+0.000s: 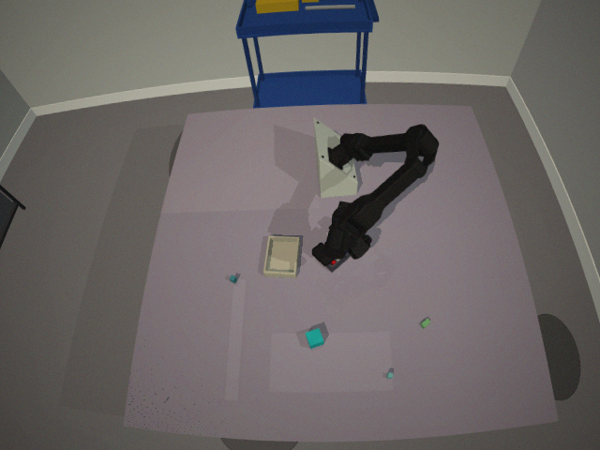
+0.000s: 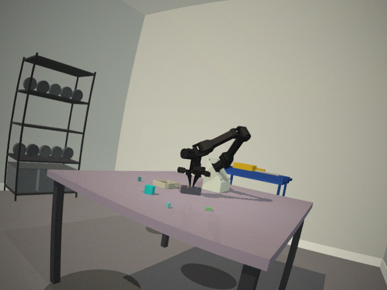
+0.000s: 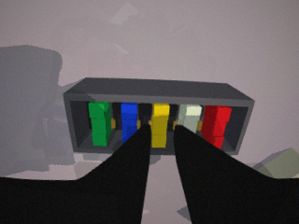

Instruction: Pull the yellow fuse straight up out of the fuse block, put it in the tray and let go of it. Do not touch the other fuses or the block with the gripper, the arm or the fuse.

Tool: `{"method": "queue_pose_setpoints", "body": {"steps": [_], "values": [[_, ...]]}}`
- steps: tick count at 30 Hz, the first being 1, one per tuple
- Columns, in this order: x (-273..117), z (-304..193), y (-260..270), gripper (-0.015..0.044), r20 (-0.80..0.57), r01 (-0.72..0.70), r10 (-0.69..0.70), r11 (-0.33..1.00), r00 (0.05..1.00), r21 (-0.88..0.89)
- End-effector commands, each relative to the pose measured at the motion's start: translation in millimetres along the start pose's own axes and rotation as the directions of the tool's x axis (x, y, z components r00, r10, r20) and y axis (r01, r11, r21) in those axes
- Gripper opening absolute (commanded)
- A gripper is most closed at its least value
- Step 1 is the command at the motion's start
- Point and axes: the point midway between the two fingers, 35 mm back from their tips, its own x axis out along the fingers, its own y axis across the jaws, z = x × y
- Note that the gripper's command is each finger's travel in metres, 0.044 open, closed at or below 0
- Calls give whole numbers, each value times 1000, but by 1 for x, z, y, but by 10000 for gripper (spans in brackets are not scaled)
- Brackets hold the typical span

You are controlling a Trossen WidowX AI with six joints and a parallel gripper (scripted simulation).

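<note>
I have the hand (image 3: 161,140) hanging directly over the fuse block (image 3: 159,89), its two black fingers pointing down at the row of fuses. The fingers stand a narrow gap apart, on either side of the yellow fuse (image 3: 161,125), and they grip nothing; I cannot tell whether the tips touch it. The yellow fuse sits upright in the middle slot, with the green fuse (image 3: 100,123) and blue fuse (image 3: 129,122) on one side and the white fuse (image 3: 191,118) and red fuse (image 3: 216,125) on the other. From above, the arm (image 1: 382,193) hides most of the block on the counter (image 1: 436,251). The tray (image 1: 281,255) lies just beside the block, apart from it.
</note>
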Motion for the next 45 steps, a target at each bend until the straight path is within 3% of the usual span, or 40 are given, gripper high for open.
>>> {"method": "queue_pose_setpoints", "body": {"steps": [1, 15, 26, 45], "values": [[4, 0, 1, 70, 2, -3, 3, 1000, 1000, 5], [10, 0, 1, 70, 2, -4, 4, 1000, 1000, 5], [8, 0, 0, 0, 0, -1, 1, 1000, 1000, 0], [1, 0, 0, 0, 0, 0, 0, 1000, 1000, 1]]}}
